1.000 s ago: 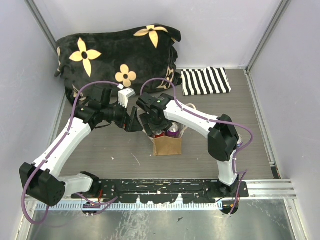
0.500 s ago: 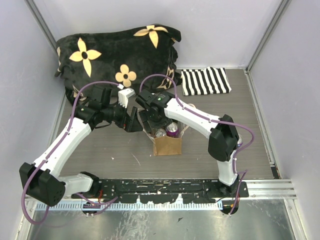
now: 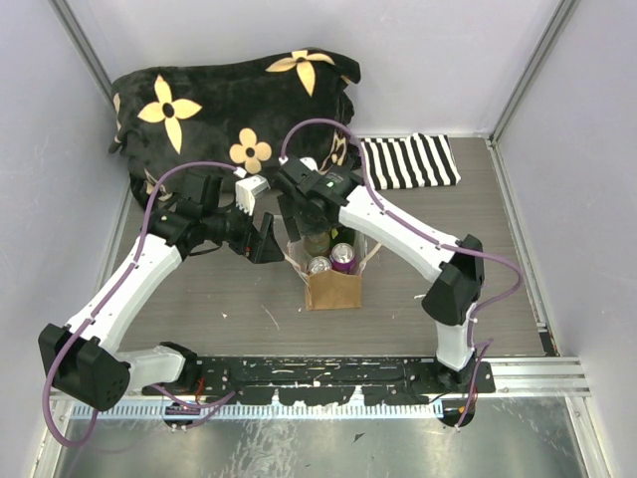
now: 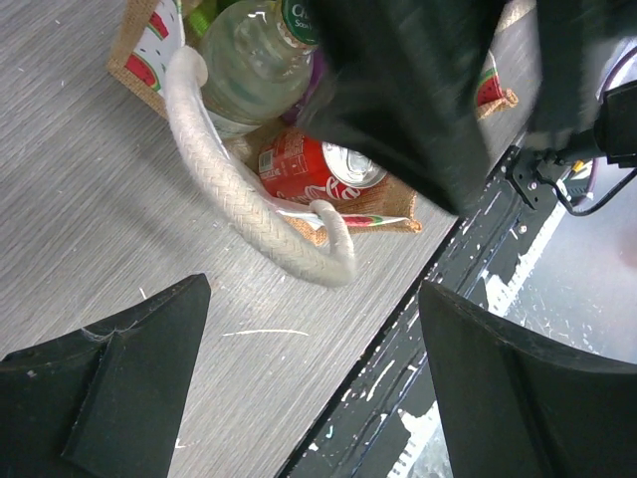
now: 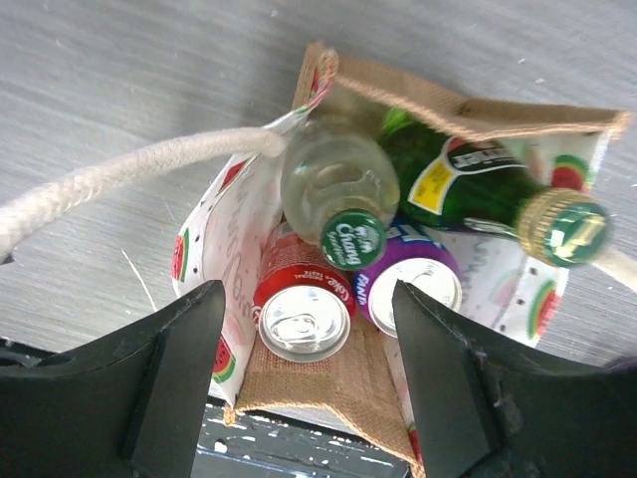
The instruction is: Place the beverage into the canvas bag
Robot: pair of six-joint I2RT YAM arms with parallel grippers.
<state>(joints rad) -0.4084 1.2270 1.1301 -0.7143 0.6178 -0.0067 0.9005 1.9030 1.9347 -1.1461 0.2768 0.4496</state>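
The canvas bag [image 5: 299, 378] is seen filled, directly under the right gripper [image 5: 307, 299].
The right gripper's jaws are held apart with nothing between them. Beneath them a clear bottle [image 5: 333, 174], a green bottle [image 5: 468, 189], a red can [image 5: 304, 319] and a purple can [image 5: 418, 284] are packed inside the bag. The left gripper [image 4: 314, 289] is spread wide and empty, and the bag's rope handle [image 4: 214, 169] is seen just ahead of its fingertips.
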